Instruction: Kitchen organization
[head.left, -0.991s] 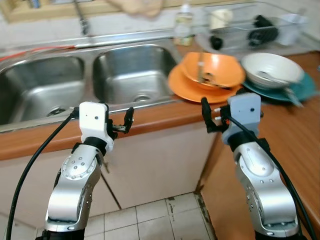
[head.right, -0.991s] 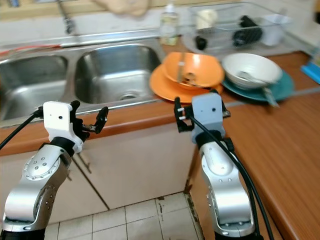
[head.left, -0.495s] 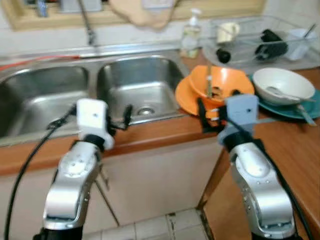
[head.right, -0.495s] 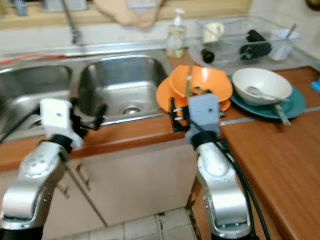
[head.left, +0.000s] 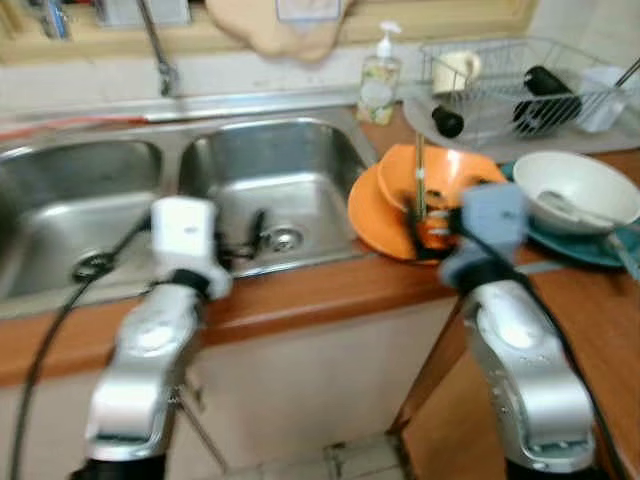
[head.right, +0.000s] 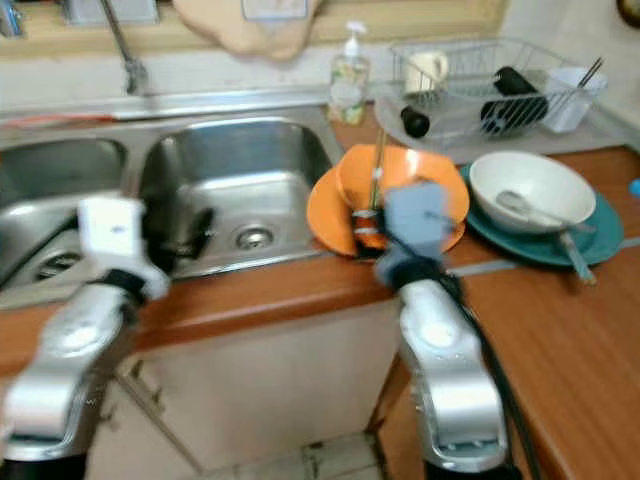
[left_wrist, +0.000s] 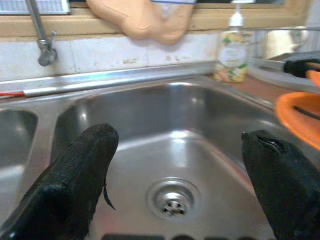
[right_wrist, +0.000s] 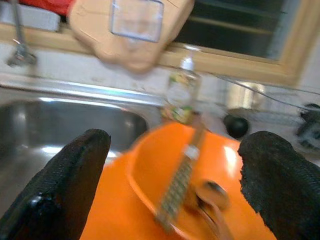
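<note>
An orange bowl (head.left: 450, 172) sits on an orange plate (head.left: 373, 215) on the wooden counter (head.left: 330, 290), right of the double sink. In the bowl are a long thin utensil (head.left: 420, 172) and a spoon (right_wrist: 212, 192). My right gripper (right_wrist: 175, 142) is open and hovers at the plate's near edge, facing the bowl. My left gripper (left_wrist: 177, 140) is open too, held over the counter's front edge and facing the right sink basin (head.left: 270, 175) and its drain (left_wrist: 172, 197). Neither gripper holds anything.
A white bowl (head.left: 575, 190) with a spoon rests on a teal plate (head.left: 585, 247) at the right. Behind it a wire dish rack (head.left: 520, 85) holds a mug and dark items. A soap bottle (head.left: 378, 80), a faucet (head.left: 155, 45) and a beige board (head.left: 280, 25) line the back wall.
The whole view has shifted and blurred as the camera moved closer to the counter. Both grippers now reach further forward, the right one up against the orange bowl.
</note>
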